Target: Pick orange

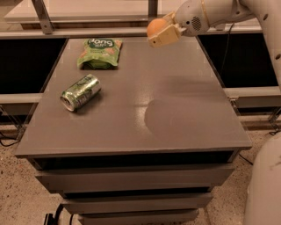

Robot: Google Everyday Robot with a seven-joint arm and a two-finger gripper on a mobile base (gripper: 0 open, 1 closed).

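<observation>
The orange (pixel 155 26) is a small round fruit held between the pale fingers of my gripper (pixel 160 31). The gripper is shut on it and holds it well above the far edge of the grey table (pixel 175 123), at the top of the view. The white arm (pixel 219 13) reaches in from the upper right. A blurred shadow of the gripper lies on the tabletop below.
A green can (pixel 81 92) lies on its side at the table's left. A green snack bag (pixel 100 52) lies flat at the far left. Drawers sit under the tabletop. A shelf rail runs behind the table.
</observation>
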